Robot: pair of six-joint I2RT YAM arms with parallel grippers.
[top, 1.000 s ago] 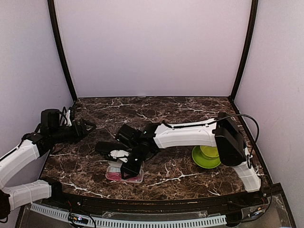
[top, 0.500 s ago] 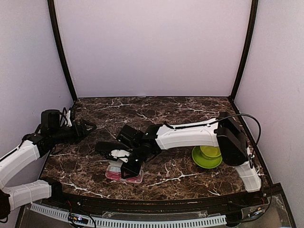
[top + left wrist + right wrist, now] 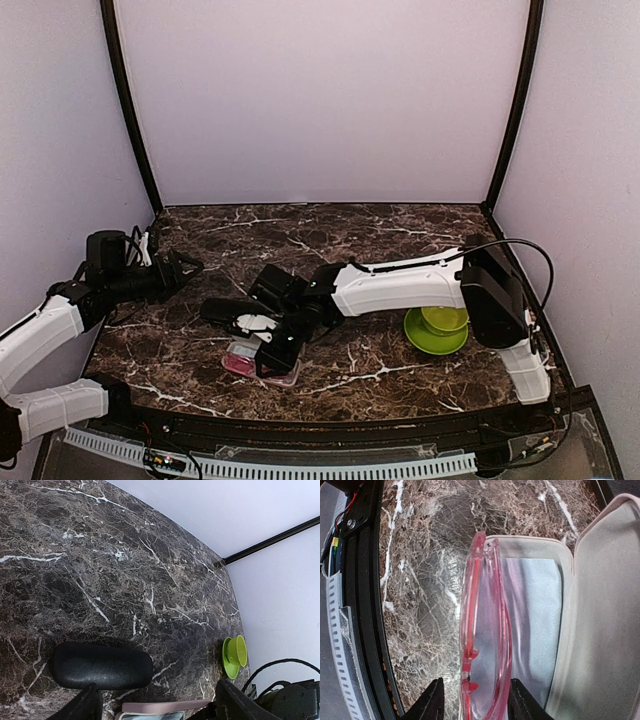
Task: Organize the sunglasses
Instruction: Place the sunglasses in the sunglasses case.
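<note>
Far left, the left gripper (image 3: pixel 186 267) hovers over the table's left side, its jaws spread wide and holding nothing. Just right of it lies a closed black case (image 3: pixel 224 309), oblong, long axis running left to right. Next, near the front edge, sits the open pink case (image 3: pixel 610 605) with a light blue cloth (image 3: pixel 535 620) in its tray. The right arm reaches across and covers most of it from above. Well to the right stands a green bowl (image 3: pixel 441 326) on its saucer.

The red-pink sunglasses (image 3: pixel 487 630) stand on edge along the tray's outer rim, folded, partly over the cloth. Their long axis follows the case's length. The right gripper (image 3: pixel 472 700) straddles them near the middle (whether its fingers (image 3: pixel 434 700) actually pinch the frame or only flank it, I cannot tell).

The table (image 3: pixel 400 230) is dark brown marble with white veins. Pale walls (image 3: pixel 320 100) and black corner posts (image 3: pixel 128 110) enclose it.
</note>
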